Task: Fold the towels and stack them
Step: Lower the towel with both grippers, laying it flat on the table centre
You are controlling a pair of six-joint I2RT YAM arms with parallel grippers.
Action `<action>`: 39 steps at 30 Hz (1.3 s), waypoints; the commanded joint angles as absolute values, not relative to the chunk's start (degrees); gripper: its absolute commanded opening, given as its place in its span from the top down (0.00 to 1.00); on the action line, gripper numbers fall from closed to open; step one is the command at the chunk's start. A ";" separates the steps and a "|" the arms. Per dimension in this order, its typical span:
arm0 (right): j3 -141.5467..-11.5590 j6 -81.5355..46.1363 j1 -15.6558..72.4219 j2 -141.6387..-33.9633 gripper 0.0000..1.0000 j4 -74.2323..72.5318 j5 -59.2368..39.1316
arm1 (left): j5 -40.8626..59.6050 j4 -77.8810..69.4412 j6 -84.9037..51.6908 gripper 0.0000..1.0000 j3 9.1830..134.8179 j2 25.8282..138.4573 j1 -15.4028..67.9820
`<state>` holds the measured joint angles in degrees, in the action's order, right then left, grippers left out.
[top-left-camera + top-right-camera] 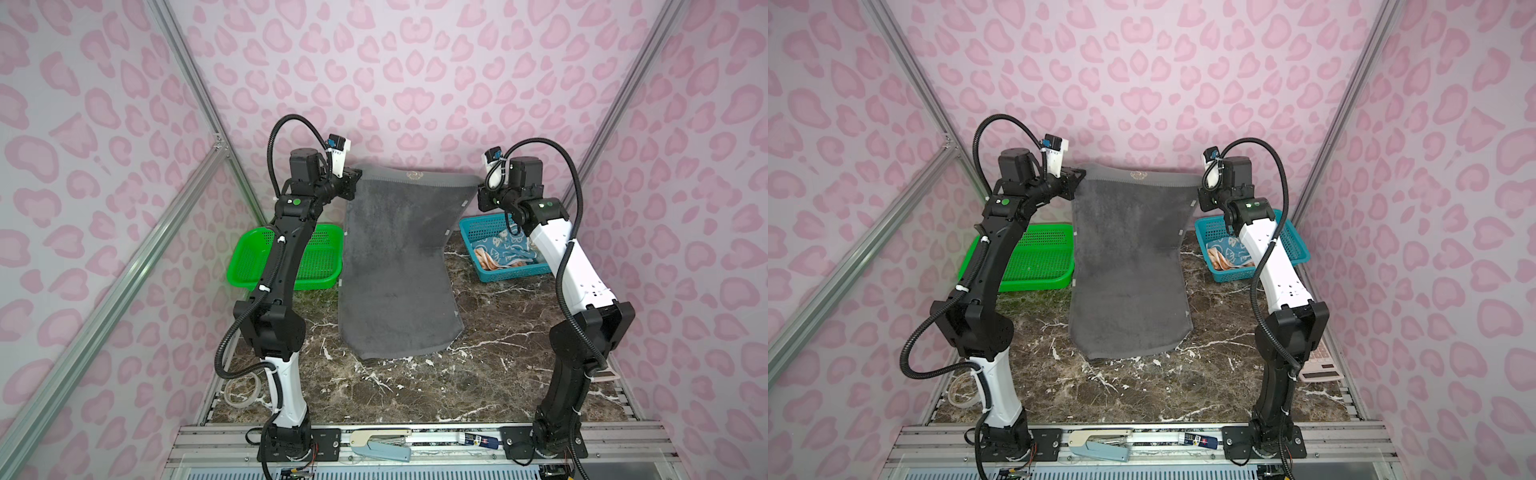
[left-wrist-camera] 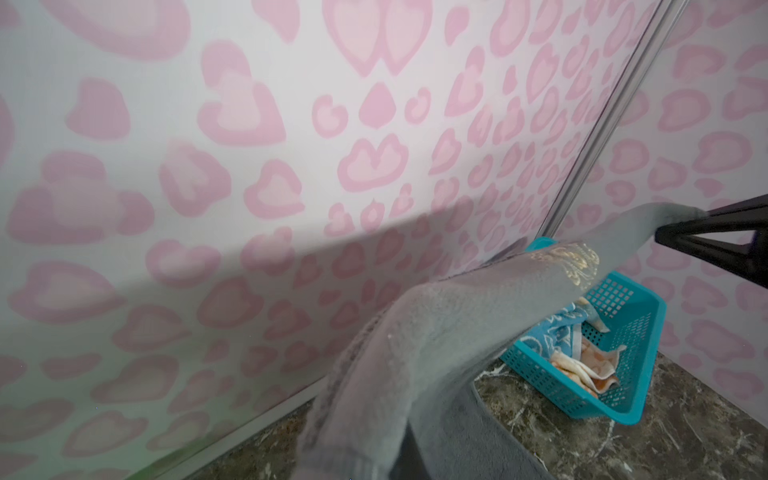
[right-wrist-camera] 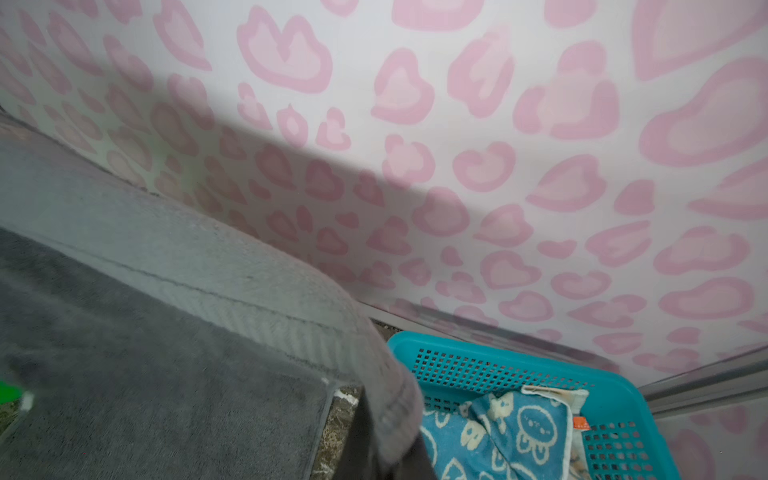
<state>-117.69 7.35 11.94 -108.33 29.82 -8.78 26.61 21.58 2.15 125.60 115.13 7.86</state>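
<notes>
The grey towel (image 1: pixel 395 270) is held up by its two far corners at the back of the counter (image 1: pixel 415 386), in the middle between the two arms. The left claw (image 1: pixel 352 183) is pressed together on the far left corner, and the right claw (image 1: pixel 482 196) is pressed together on the far right corner. This is seen in both top views. The edge between the two claws is stretched nearly straight above the counter, close to the back wall. A gold crest (image 1: pixel 414 175) is seen in the middle of this edge. From there the towel hangs down toward the front, and its near part is laid flat on the counter, with the near edge a little curved. The right side of the towel is drawn inward, so the cloth is narrower at the middle.

The teal basket (image 1: pixel 511 272) is placed at the back right of the counter, just beside the grey towel. The blue towel (image 1: pixel 513 245) and the orange towel (image 1: pixel 488 259) are seen crumpled in it, touching one another. White rabbit figures are seen on the blue one in the right wrist view. The green basket (image 1: pixel 316 266) is placed at the back left, partly hidden behind the left arm. Whether its right edge is touched by the grey towel cannot be told.
</notes>
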 commanded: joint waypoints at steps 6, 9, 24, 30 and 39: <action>-93.07 6.58 13.10 -97.69 1.00 22.54 -9.50 | 27.33 18.88 5.71 0.97 102.17 105.59 7.72; -85.83 6.94 13.80 -94.14 1.00 22.94 -11.66 | 26.61 20.26 5.72 0.97 95.18 102.21 7.72; -65.00 4.02 21.18 -84.91 1.00 29.62 -11.00 | 25.29 30.08 1.24 0.97 72.71 90.76 7.73; -62.19 3.36 23.33 -82.98 1.00 31.75 -9.96 | 24.57 32.48 0.51 0.97 68.51 86.08 7.73; -57.29 0.12 26.95 -82.11 1.00 34.32 -8.21 | 27.38 35.72 -4.38 0.97 62.46 84.73 7.76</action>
<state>-58.41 2.04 25.93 -81.95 32.42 -9.78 26.11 33.71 -2.07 63.90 85.80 7.73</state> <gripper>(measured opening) 0.058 0.075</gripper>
